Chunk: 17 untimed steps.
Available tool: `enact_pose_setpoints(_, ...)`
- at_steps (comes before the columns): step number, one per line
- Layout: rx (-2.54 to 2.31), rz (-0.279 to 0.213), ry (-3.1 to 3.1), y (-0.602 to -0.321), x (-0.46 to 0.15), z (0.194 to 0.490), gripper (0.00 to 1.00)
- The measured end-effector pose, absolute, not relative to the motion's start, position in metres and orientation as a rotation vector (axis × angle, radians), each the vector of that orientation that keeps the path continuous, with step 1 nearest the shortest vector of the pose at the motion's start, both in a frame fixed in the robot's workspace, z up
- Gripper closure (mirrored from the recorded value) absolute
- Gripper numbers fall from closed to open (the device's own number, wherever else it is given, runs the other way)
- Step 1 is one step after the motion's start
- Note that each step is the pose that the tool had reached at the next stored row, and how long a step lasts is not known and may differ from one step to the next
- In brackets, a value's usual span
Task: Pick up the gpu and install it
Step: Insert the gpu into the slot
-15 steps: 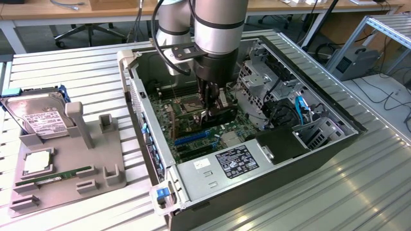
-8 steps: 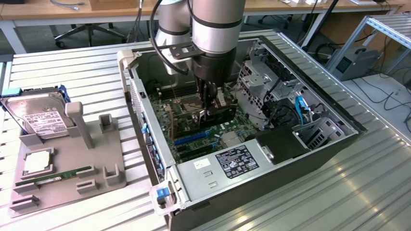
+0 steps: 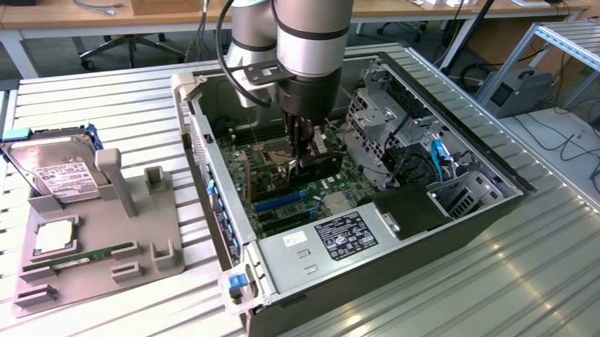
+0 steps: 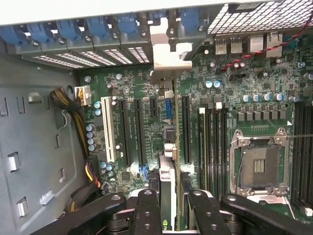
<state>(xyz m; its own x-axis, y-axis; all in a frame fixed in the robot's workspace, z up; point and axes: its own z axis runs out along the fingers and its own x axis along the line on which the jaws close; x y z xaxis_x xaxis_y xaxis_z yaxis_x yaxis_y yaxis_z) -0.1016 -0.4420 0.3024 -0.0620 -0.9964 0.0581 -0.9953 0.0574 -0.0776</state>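
Wrist view: gpu between gripper fingers.

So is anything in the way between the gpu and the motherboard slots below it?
Nothing visible blocks it. The gripper is shut on the gpu, held edge-on inside the computer case, above the expansion slots. The slots under the card look unoccupied, and the yellow-black cable bundle lies off to the side.

Wooden desks, an office chair, grey floor behind.

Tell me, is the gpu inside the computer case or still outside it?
Inside. The gripper holds the gpu on edge over the motherboard, within the open case. Whether it is seated in a slot, cannot tell.
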Motion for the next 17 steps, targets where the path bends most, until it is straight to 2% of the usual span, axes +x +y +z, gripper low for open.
enact_pose_setpoints(17, -2.142, -0.155, 2.281, -0.4329, -0.1084, 0.3014, 0.73)
